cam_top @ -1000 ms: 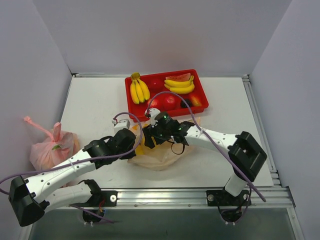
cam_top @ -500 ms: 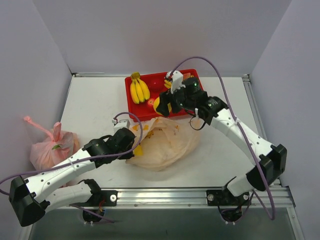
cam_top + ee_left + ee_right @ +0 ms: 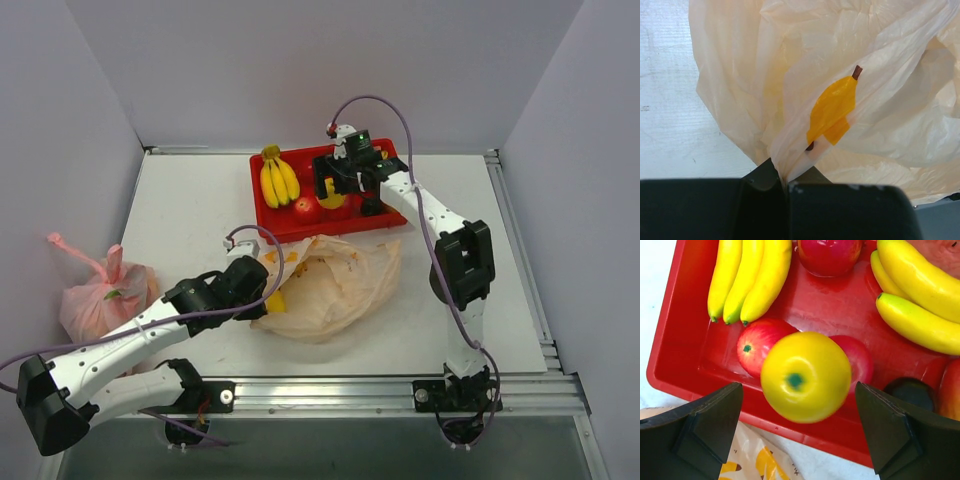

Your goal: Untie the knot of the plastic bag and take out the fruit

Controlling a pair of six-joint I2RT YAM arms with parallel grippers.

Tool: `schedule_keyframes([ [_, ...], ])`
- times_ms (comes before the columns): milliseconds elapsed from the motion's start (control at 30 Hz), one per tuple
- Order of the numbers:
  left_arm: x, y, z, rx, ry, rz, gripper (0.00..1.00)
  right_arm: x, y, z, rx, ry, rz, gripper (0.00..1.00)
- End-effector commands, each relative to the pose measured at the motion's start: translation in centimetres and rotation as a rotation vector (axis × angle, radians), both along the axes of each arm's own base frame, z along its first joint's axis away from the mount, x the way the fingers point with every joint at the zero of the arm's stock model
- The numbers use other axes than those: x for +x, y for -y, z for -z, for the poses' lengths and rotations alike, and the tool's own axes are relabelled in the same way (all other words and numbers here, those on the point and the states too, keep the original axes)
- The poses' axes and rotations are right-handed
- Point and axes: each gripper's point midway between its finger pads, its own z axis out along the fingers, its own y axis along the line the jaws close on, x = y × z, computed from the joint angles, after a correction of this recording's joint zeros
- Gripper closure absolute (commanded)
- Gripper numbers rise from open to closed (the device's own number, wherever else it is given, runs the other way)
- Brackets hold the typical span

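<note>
The pale peach-orange plastic bag (image 3: 335, 285) lies crumpled on the table just in front of the red tray (image 3: 330, 232). My left gripper (image 3: 262, 283) is shut on a pinch of the bag's film at its left edge, and in the left wrist view the film (image 3: 880, 125) runs into the closed jaws (image 3: 785, 182). No knot shows. My right gripper (image 3: 797, 390) stands open over the tray's front. A round yellow fruit (image 3: 805, 376), slightly blurred, sits between its fingers with a gap on each side. Red apples (image 3: 757, 346) lie under it.
The tray also holds two banana bunches (image 3: 278, 180) (image 3: 920, 300), another red apple (image 3: 829, 255) and a dark round fruit (image 3: 910, 392). A knotted pink bag (image 3: 100, 295) sits on the table's left edge. Walls close in on three sides.
My right arm swung from the bag to the tray, carrying the yellow fruit, and its jaws have opened wide off it. The left gripper kept its hold in place.
</note>
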Motion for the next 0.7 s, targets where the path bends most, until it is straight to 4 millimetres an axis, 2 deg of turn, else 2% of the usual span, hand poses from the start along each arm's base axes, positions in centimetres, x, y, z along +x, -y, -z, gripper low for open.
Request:
schedule_keyframes([
  [0, 0.4, 0.1, -1.2, -0.028, 0.030, -0.006, 0.96, 0.9, -0.5, -6.1, 0.069, 0.116, 0.020, 0.00],
  [33, 0.5, 0.0, -1.3, -0.029, 0.035, -0.015, 0.96, 0.1, -0.3, -7.4, 0.077, 0.136, 0.011, 0.00],
  [67, 0.5, -0.1, -1.2, -0.026, 0.037, -0.020, 0.96, -0.6, -0.5, -7.7, 0.077, 0.139, -0.004, 0.00],
  [100, 0.7, -0.1, -1.3, -0.026, 0.044, -0.027, 0.97, -1.7, -0.1, -6.5, 0.058, 0.112, -0.019, 0.00],
  [133, 0.8, -0.2, -1.5, -0.025, 0.049, -0.031, 0.98, -3.0, 0.0, -8.0, 0.074, 0.131, -0.041, 0.00],
  [200, 1.2, -0.4, -1.9, -0.019, 0.071, -0.044, 1.00, -4.9, 0.5, -7.6, 0.068, 0.112, -0.050, 0.00],
  [233, 1.6, -0.3, -2.6, -0.021, 0.090, -0.040, 1.00, -6.8, 1.3, -7.3, 0.064, 0.102, -0.052, 0.00],
  [300, 2.2, -0.4, -3.5, -0.015, 0.121, -0.043, 1.00, -9.3, 1.7, -6.7, 0.066, 0.080, -0.056, 0.00],
  [333, 2.6, -0.2, -4.5, -0.015, 0.142, -0.036, 1.00, -11.4, 2.6, -5.7, 0.059, 0.057, -0.050, 0.01],
  [400, 3.3, -0.1, -5.8, -0.017, 0.173, -0.035, 1.00, -13.6, 3.2, -4.9, 0.050, 0.054, -0.037, 0.01],
  [433, 3.7, 0.0, -6.3, 0.000, 0.185, -0.018, 1.00, -14.8, 3.7, -5.8, 0.077, 0.084, -0.022, 0.02],
  [467, 4.3, 0.6, -8.1, -0.021, 0.215, -0.013, 1.00, -16.2, 4.7, -3.4, 0.044, 0.057, 0.000, 0.02],
  [500, 4.6, 1.0, -8.9, -0.024, 0.230, 0.000, 1.00, -17.0, 5.1, -2.7, 0.045, 0.054, 0.009, 0.02],
  [533, 5.1, 1.5, -9.3, -0.004, 0.234, 0.026, 1.00, -17.5, 5.4, -3.9, 0.081, 0.094, 0.023, 0.03],
  [567, 5.7, 2.4, -11.3, -0.030, 0.265, 0.040, 1.00, -18.5, 6.1, -2.0, 0.078, 0.059, 0.043, 0.03],
  [600, 5.9, 3.1, -12.3, -0.038, 0.279, 0.057, 1.00, -18.8, 6.6, -1.8, 0.080, 0.069, 0.057, 0.03],
  [633, 6.0, 4.4, -12.4, -0.024, 0.275, 0.094, 1.00, -18.9, 6.9, -2.6, 0.099, 0.099, 0.067, 0.03],
  [667, 5.9, 5.3, -13.1, -0.033, 0.286, 0.112, 1.00, -19.2, 7.3, -2.2, 0.098, 0.097, 0.077, 0.03],
])
